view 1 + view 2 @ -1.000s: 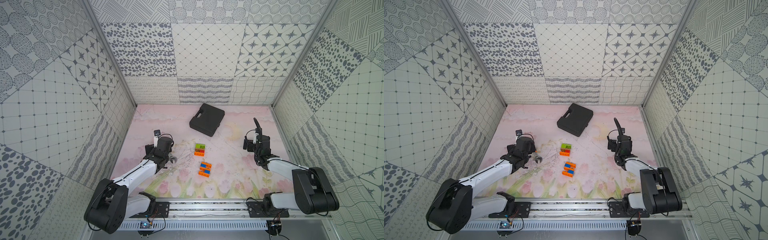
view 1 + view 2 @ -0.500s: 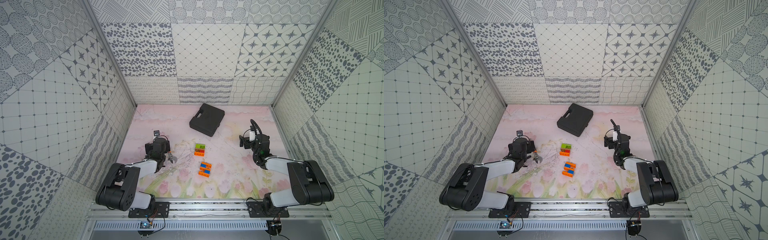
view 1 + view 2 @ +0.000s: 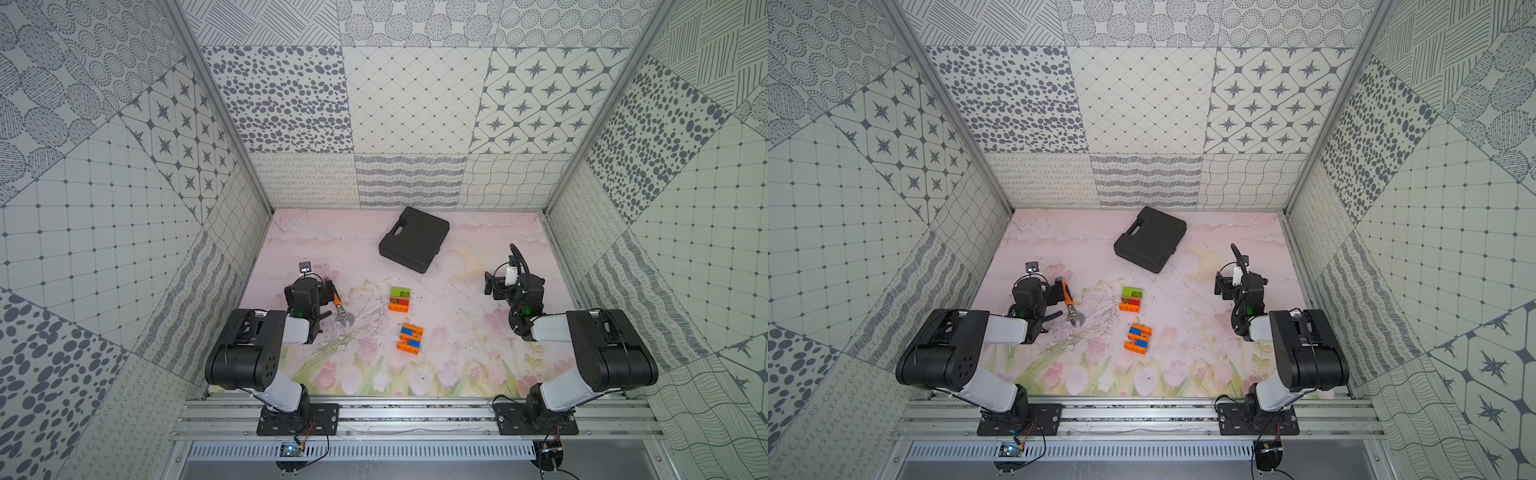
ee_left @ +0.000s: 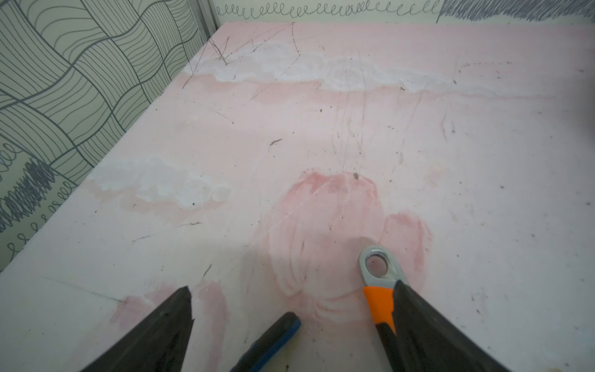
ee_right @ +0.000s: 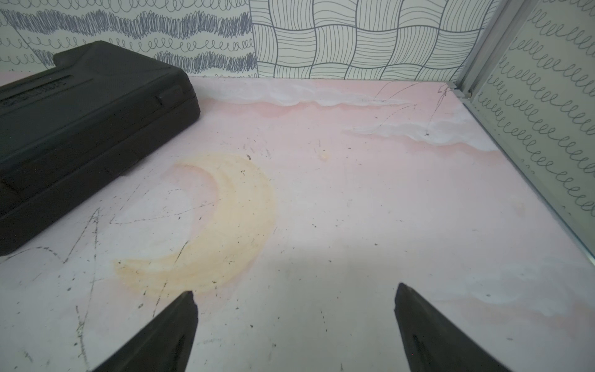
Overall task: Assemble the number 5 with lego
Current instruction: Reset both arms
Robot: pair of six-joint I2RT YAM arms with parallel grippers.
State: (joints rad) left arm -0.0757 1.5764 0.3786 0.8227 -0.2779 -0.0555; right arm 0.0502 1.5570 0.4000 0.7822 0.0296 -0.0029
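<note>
**Top views.** Item: lego [image 3: 400, 300], in two clusters at mid-worktop [image 3: 457, 328], shown in both top views.
- The far cluster [image 3: 1131, 299] has a green row, a brown-and-red row and an orange row, all touching.
- The near cluster [image 3: 410, 339] is orange and blue bricks, near the far one but apart from it.
- The studs are too small to tell whether the bricks are pressed together or only abut.
- A black case [image 3: 415, 239] lies toward the rear, well apart from the lego.
- An orange-handled adjustable wrench lies on the left side of the lego, just beside the tip of the left arm.

**Left wrist view.** The left tool [image 4: 293, 286] has its fingers spread wide and grips nothing. The wrench's handle end lies just beside one finger. No lego is in sight.

**Right wrist view.** The right tool [image 5: 294, 291] is spread wide and empty over bare worktop, with the case off to one side. No lego is in sight.

**Handling, by judgement.**
- The bricks are probably light, stiff and smooth-sided, so they are apt to skate on the worktop or drag their neighbours when nudged.
- A long brick is best taken across its two long flanks at mid-length.
- A short square brick is best pinched on opposite walls, low down, since it tips easily.
- Bricks are best seated pressed straight down, studs aligned.
</note>
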